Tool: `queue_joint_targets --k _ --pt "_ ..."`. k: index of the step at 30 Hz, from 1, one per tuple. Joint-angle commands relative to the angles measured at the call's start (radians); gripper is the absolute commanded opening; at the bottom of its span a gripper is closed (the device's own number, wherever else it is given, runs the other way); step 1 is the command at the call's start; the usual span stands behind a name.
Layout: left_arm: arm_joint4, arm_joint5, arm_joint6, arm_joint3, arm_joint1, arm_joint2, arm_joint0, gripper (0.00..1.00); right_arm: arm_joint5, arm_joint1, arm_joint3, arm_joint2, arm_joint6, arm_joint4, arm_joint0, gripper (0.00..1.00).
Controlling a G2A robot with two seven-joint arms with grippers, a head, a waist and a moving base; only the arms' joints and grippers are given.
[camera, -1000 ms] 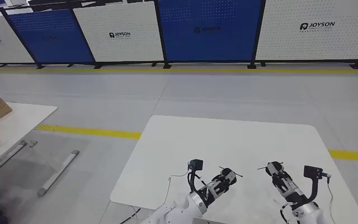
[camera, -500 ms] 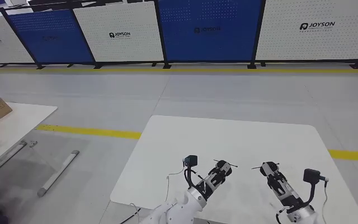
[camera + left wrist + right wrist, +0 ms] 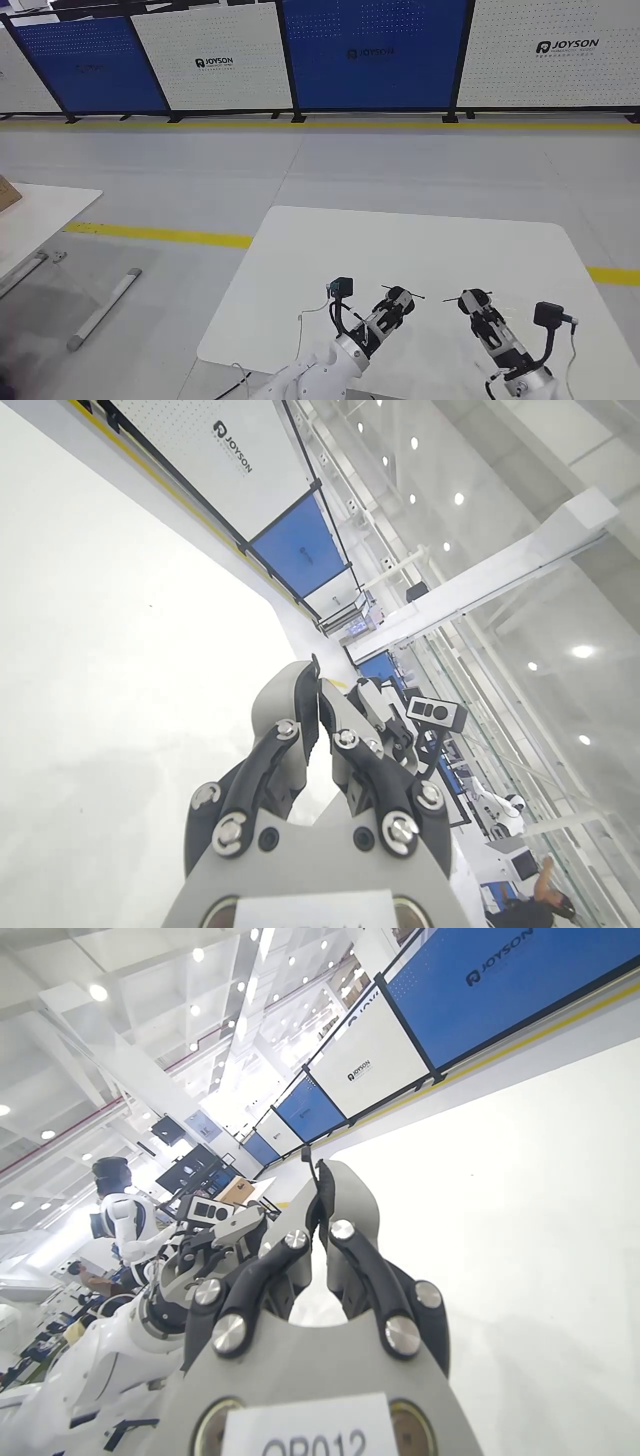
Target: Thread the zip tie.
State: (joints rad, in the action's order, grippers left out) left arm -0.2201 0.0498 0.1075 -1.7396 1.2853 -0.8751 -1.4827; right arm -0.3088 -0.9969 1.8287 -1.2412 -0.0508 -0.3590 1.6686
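Where white table (image 3: 420, 250) ends, grey floor (image 3: 300, 170), yellow line (image 3: 160, 235); panels (image 3: 375, 55) (blue, white)

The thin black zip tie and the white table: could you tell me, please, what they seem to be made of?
The thin black zip tie, pinched in the right gripper, looks like matt flexible plastic, probably nylon: a slim strip with a blocky head. The white table looks like laminate or painted board: an even, low-sheen face.

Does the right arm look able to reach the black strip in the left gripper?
Likely yes: the right gripper and left gripper hang side by side above the table, nothing between them. But the right gripper is shut on the right strip, so it can meet the left strip, not grasp it.
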Motion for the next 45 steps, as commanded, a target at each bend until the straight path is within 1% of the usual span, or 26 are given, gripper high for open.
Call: queue_joint_targets --k 1,3,11,13,16,19,27,33,40,45 --pt "0.0 0.0 0.0 0.0 0.0 0.0 0.0 0.0 0.0 -0.007 -0.006 0.023 -0.035 -0.031 -0.009 0.0" --pt "0.0 0.0 0.0 0.0 0.0 0.0 0.0 0.0 0.011 -0.014 -0.014 0.044 -0.068 -0.054 -0.017 0.0" --pt "0.0 0.0 0.0 0.0 0.0 0.0 0.0 0.0 0.011 -0.014 -0.014 0.044 -0.068 -0.054 -0.017 0.0" --pt "0.0 0.0 0.0 0.0 0.0 0.0 0.0 0.0 0.019 -0.017 -0.013 0.048 -0.057 -0.051 -0.017 0.0" --pt "0.0 0.0 0.0 0.0 0.0 0.0 0.0 0.0 0.008 -0.022 -0.016 0.056 -0.034 -0.023 -0.021 0.0" --pt "0.0 0.0 0.0 0.0 0.0 0.0 0.0 0.0 -0.005 -0.026 -0.021 0.055 -0.034 0.016 -0.024 0.0" --pt "0.0 0.0 0.0 0.0 0.0 0.0 0.0 0.0 -0.005 -0.026 -0.021 0.055 -0.034 0.016 -0.024 0.0" --pt "0.0 0.0 0.0 0.0 0.0 0.0 0.0 0.0 0.023 -0.036 -0.035 0.067 -0.024 0.007 -0.042 0.0" --pt "0.0 0.0 0.0 0.0 0.0 0.0 0.0 0.0 0.031 -0.048 -0.048 0.072 -0.029 0.005 -0.056 0.0" --pt "0.0 0.0 0.0 0.0 0.0 0.0 0.0 0.0 0.032 -0.048 -0.048 0.071 -0.029 0.005 -0.056 0.0"
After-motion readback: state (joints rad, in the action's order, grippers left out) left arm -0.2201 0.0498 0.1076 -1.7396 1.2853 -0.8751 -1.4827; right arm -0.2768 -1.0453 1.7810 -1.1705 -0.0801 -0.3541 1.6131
